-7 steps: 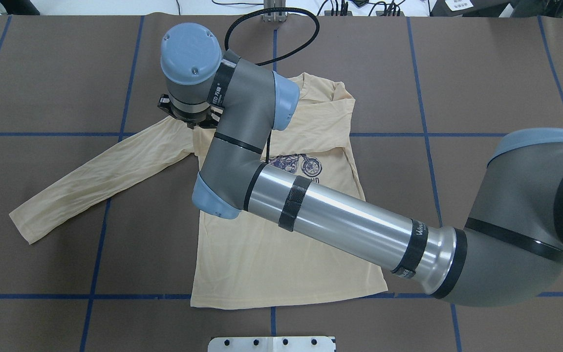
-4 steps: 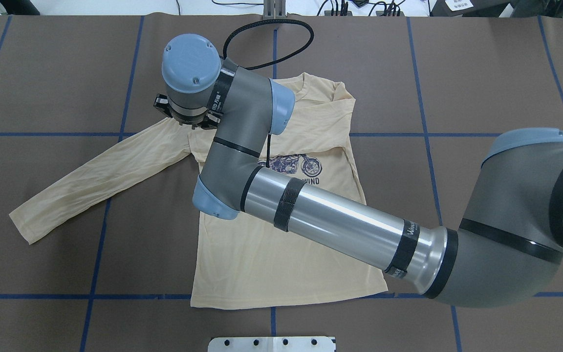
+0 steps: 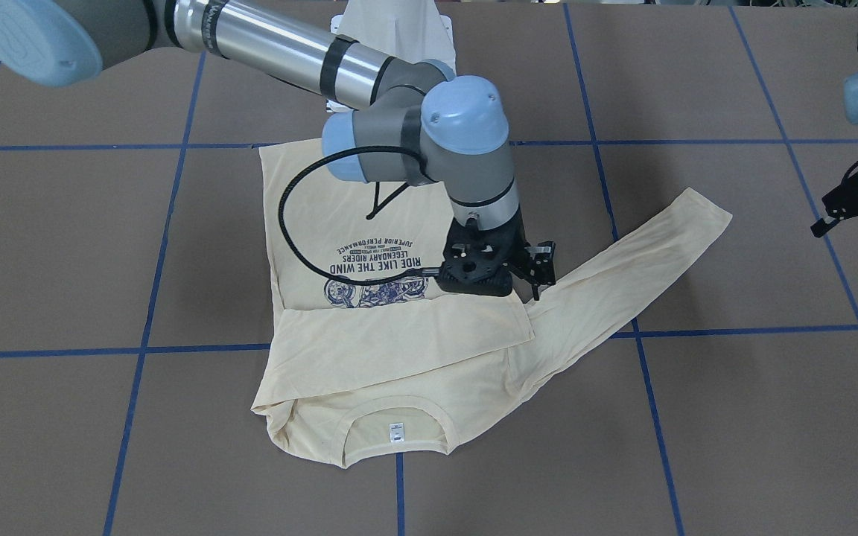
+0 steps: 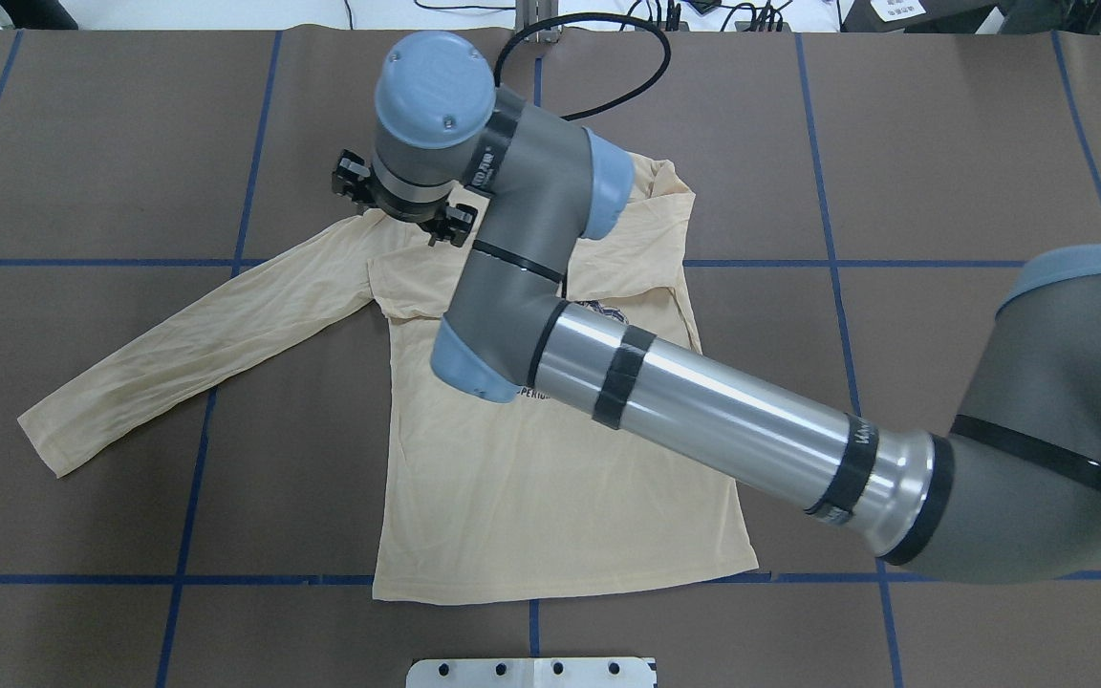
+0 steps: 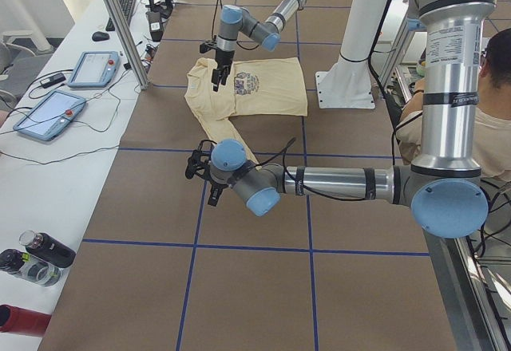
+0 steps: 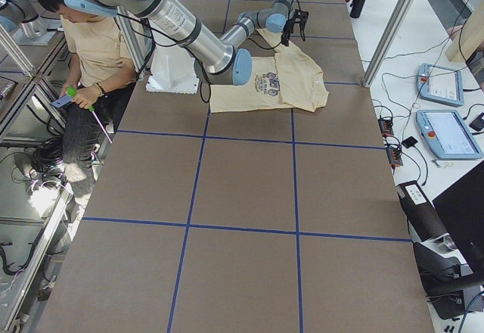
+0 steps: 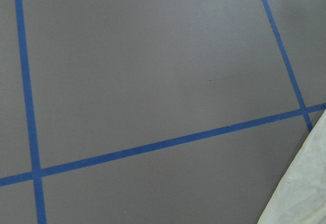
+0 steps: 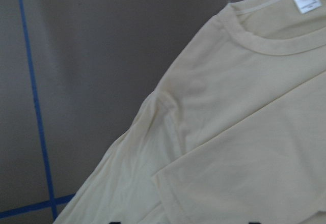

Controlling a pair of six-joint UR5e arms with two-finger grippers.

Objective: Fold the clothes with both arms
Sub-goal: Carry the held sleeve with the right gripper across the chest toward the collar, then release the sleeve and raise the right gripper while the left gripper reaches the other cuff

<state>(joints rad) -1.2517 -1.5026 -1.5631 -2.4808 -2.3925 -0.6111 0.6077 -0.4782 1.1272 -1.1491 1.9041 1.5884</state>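
**Right gripper** (image 3: 507,281): jaws spread wide with nothing between them. It points down over the shirt's shoulder, where the outstretched sleeve joins the body. Its wrist view shows you only cloth and table.

**Left gripper** (image 3: 844,231): jaws apart, empty. It is held off to the robot's left, beyond the cuff of the outstretched sleeve and clear of it. Its wrist view gives you bare table, blue tape and one corner of pale cloth.

**Shirt** (image 4: 512,497): one, pale cream-yellow, long-sleeved. You will find it flat and print-up near the middle of the table, neck away from the robot and hem toward it.
- **Outstretched sleeve** (image 4: 187,354): runs out toward the robot's left.
- **Folded sleeve** (image 3: 399,335): lies across the chest, its edge meeting the print.

**Print** (image 3: 377,272): a navy motorcycle. In the front-facing view, upside down, you can read "RIDE LIKE THE WIND", "LEGENDARY RIDERS" and "SUPERIOR PERFORMANCE".

**Neck label** (image 3: 396,432): small and white, inside the ribbed round neck. The writing is too small to read.

**Right arm** (image 4: 723,420): reaches across the shirt. It has black straps with white lettering that is not legible.

**Table** (image 4: 942,143): brown covering with a blue tape grid.

**Side bench:**
- **Control tablets** (image 5: 100,68): two.
- **Bottles** (image 5: 36,255): several.
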